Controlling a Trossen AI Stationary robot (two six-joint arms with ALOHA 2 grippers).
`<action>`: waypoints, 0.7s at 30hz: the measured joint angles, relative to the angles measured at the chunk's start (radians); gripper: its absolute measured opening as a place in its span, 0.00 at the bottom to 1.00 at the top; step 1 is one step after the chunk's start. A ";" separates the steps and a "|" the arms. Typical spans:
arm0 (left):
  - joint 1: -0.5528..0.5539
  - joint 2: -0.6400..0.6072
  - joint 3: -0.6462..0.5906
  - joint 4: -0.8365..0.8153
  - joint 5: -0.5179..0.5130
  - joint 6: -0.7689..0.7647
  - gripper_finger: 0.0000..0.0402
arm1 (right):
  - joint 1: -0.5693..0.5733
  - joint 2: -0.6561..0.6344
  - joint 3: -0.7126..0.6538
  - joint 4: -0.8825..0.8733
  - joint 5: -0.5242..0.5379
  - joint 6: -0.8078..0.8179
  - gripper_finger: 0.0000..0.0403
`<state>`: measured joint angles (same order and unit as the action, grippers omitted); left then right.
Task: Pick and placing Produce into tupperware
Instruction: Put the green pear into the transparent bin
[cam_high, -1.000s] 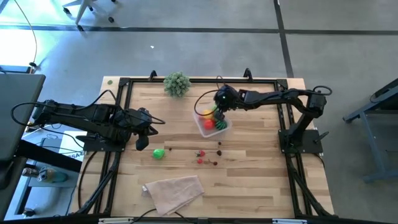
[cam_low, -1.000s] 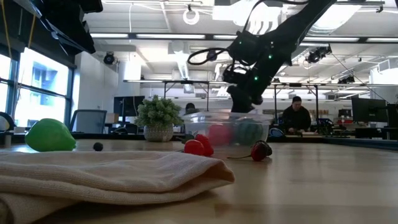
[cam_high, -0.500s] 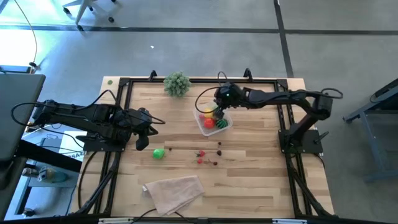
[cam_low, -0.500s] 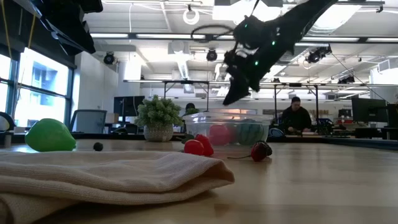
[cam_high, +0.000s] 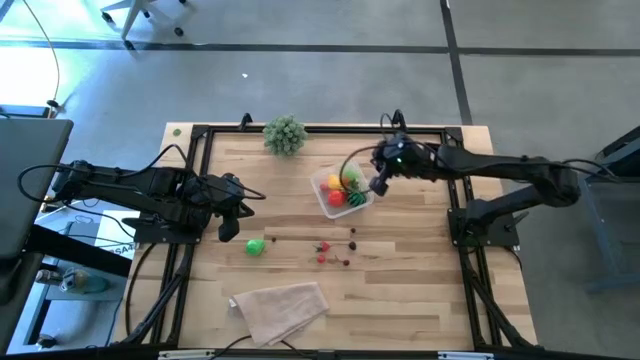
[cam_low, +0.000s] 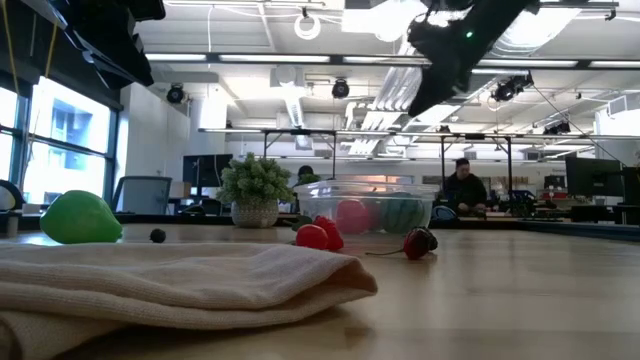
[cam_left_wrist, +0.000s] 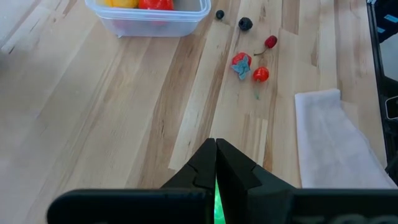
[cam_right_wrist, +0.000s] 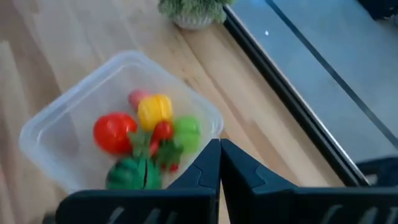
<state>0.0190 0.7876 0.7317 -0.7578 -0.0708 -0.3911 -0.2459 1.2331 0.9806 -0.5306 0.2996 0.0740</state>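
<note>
The clear tupperware (cam_high: 340, 193) stands at the table's middle far part and holds red, yellow and green produce (cam_right_wrist: 154, 111). A green produce piece (cam_high: 256, 247) and several small red and dark pieces (cam_high: 322, 248) lie on the table nearer the front; they also show in the left wrist view (cam_left_wrist: 240, 63). My right gripper (cam_high: 378, 186) is shut and empty, above the tupperware's right edge (cam_right_wrist: 219, 146). My left gripper (cam_high: 230, 232) is shut and empty at the table's left, beside the green piece (cam_left_wrist: 216, 146).
A bushy pale-green plant ball (cam_high: 285, 134) stands at the far edge. A beige cloth (cam_high: 280, 308) lies at the near edge. A black frame (cam_high: 200, 135) runs around the table. People sit in the room behind (cam_low: 462, 185).
My right gripper has risen out of the tupperware and gone toward the table's right edge. The tupperware and the produce in it stay in place.
</note>
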 joint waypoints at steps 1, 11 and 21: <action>0.000 0.000 0.000 0.000 0.000 0.000 0.00 | 0.016 -0.016 0.000 -0.029 0.014 0.011 0.00; 0.000 0.000 0.000 0.000 0.000 0.000 0.00 | 0.153 -0.230 -0.184 -0.141 0.085 0.185 0.00; 0.000 0.000 0.000 0.000 0.000 0.000 0.00 | 0.196 -0.487 -0.510 -0.065 -0.024 0.442 0.00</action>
<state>0.0193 0.7876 0.7318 -0.7575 -0.0708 -0.3909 -0.0494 0.7463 0.4703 -0.5959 0.2754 0.5162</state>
